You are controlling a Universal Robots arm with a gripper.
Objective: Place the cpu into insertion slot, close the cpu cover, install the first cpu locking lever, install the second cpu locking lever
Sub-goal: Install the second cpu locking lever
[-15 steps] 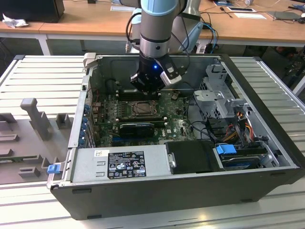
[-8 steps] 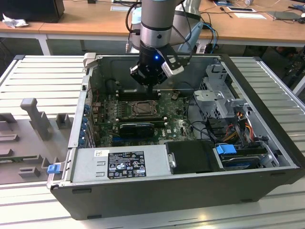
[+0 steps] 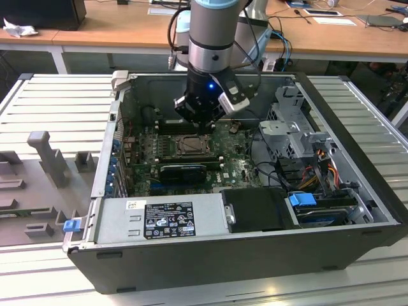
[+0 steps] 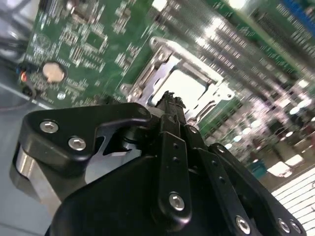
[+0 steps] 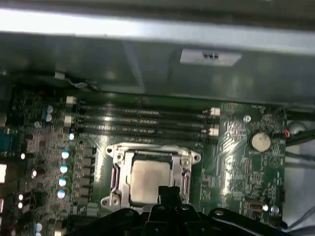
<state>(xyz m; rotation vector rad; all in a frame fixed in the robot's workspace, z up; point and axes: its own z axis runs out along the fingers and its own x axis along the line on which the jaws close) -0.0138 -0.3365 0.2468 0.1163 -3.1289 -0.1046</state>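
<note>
Sitting in the middle of the green motherboard (image 5: 236,147), the cpu (image 5: 147,179) shows a flat, pale silvery-beige square top, seated in the insertion slot (image 3: 190,146) with the cpu cover (image 5: 120,157) lying flat down around it, its silver frame bordering the chip on all sides so that the chip's top shows through the square cut-out. In the second wrist view the same cpu (image 4: 184,83) and cover frame (image 4: 147,73) appear tilted, just beyond the gripper (image 4: 171,101) tips. The gripper's black fingers (image 4: 172,115) are pressed together into a single narrow tip with nothing between them, and that tip hovers just over the near edge of the socket; in the first wrist view the gripper (image 5: 168,192) overlaps the lower edge of the chip and hides that part of the frame. In the exterior view the gripper (image 3: 203,124) hangs from the grey arm (image 3: 213,32) into the open computer case (image 3: 357,146), directly above the socket. Beside the socket run the long narrow memory slots (image 5: 142,120), and a round coin battery (image 5: 260,141) sits well apart on the board. A black finned heatsink (image 3: 183,171) lies just in front of the socket in the exterior view, with the power supply (image 3: 159,220) along the case's near wall and a drive cage (image 3: 293,124) toward the exterior view's right.
</note>
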